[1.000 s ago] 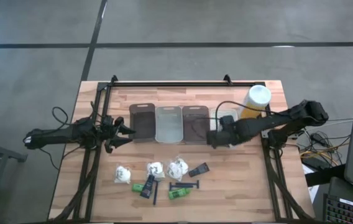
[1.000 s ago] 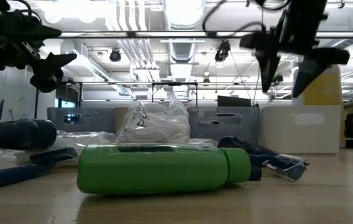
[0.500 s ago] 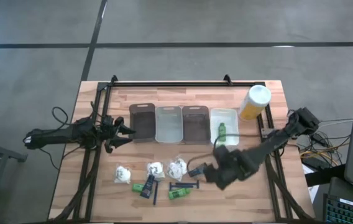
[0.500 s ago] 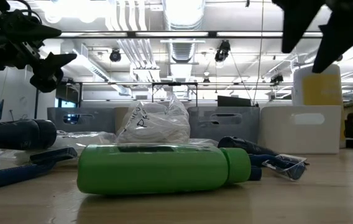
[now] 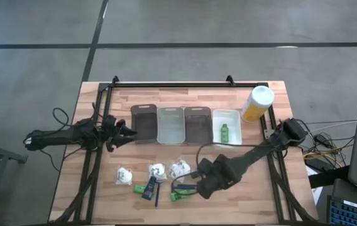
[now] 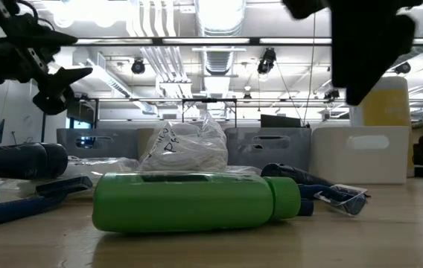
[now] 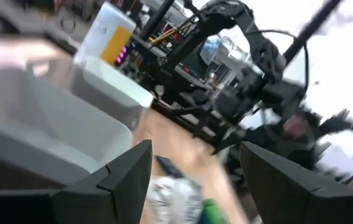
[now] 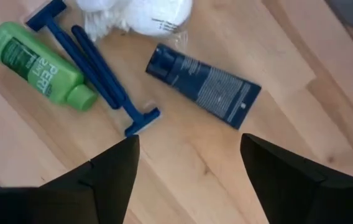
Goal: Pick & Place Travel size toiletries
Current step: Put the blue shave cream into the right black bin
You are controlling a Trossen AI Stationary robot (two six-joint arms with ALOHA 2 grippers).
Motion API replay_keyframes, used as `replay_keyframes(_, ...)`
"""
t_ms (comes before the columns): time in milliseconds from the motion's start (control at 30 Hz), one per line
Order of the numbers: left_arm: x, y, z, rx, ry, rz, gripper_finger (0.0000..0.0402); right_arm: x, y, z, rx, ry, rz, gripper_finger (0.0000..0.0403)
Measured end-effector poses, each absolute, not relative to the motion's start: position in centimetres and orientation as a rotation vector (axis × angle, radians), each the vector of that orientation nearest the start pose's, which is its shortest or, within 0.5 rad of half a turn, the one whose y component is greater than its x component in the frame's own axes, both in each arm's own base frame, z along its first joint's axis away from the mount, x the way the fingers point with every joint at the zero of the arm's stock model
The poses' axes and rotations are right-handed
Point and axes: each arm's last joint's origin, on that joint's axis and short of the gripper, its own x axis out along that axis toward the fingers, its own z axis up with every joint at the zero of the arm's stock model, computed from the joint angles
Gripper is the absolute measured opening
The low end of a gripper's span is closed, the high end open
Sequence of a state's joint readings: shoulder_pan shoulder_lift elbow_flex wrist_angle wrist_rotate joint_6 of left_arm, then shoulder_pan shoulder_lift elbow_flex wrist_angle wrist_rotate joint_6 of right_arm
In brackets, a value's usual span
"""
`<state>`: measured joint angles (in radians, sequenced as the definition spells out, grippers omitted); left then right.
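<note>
"PERT" in dark letters on the green bottle; other print illegible.

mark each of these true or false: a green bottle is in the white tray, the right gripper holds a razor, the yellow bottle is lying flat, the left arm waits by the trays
1. A green bottle lies in the white tray. True.
2. The right gripper holds a razor. False: its fingers are open and empty above the table, near the dark blue tube.
3. The yellow bottle is lying flat. False: it stands upright beside the white tray.
4. The left gripper waits open at the left end of the trays. True.
</note>
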<state>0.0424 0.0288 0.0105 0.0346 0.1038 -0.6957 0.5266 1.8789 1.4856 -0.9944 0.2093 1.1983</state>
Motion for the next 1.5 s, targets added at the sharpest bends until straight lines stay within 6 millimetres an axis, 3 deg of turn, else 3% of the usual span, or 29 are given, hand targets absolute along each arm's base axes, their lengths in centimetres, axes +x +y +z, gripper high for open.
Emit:
replay_keyframes(200,9.9,0.1,16.8,-1.014,0.018,-0.058,0.0248,33.7,16.0,22.3,0.463,1.219,-0.408,0.0263)
replay_keyframes(433,9.9,0.1,16.8,-1.021,0.019,-0.058,0.0248,36.1,14.2,20.2,0.373,1.272,-0.266,0.026)
replay_keyframes(633,9.9,0.1,16.8,-1.021,0.02,-0.056,0.0248,36.5,14.6,18.4,0.153,1.404,-0.14,0.0278)
replay_keyframes(900,9.9,0.1,16.7,-1.021,0.022,-0.055,0.0248,36.8,14.8,18.2,0.02,1.384,-0.029,0.03)
replay_keyframes(1033,9.9,0.1,16.7,-1.021,0.022,-0.055,0.0248,37.6,15.1,16.9,-0.083,1.366,0.072,0.0304)
replay_keyframes(1500,9.9,0.1,16.7,-1.021,0.023,-0.054,0.0248,38.3,15.0,13.9,-0.112,1.44,0.144,0.0233)
